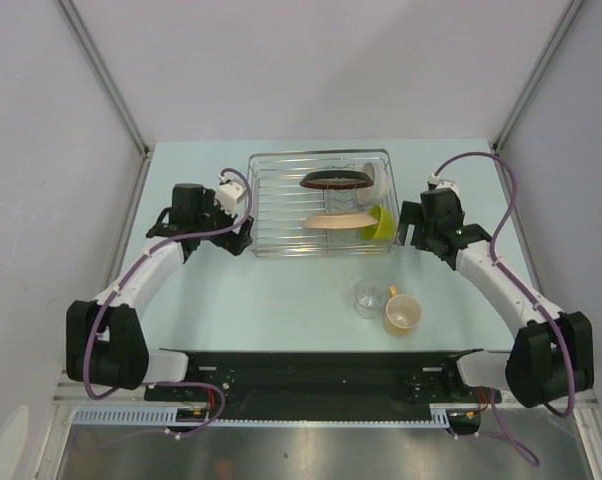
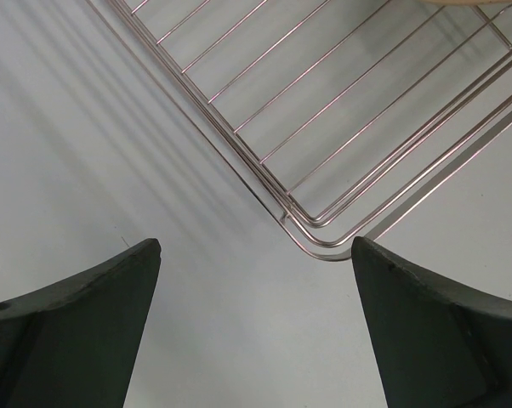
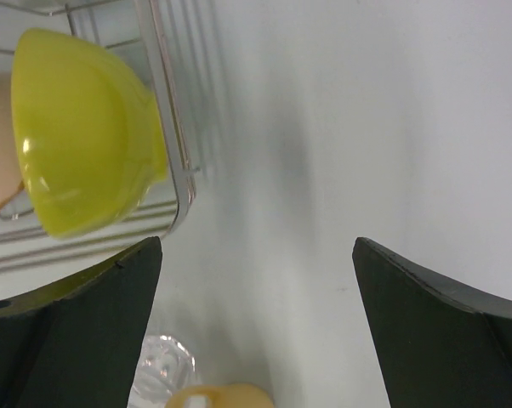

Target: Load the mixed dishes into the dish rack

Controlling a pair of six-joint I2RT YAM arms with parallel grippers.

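Left fingers (image 1: 237, 240) gape empty at the near-left corner of the dish rack (image 1: 276, 200); we see the dark-red-rimmed plate (image 1: 335, 180) and beige plate (image 1: 336, 220) already racked. Waiting on the bench: clear glass (image 1: 367, 298) and yellowish cup (image 1: 402, 313), side by side. Right fingers (image 1: 413, 238), spread empty beside the rack, look best placed, so we'd reach back for the cup
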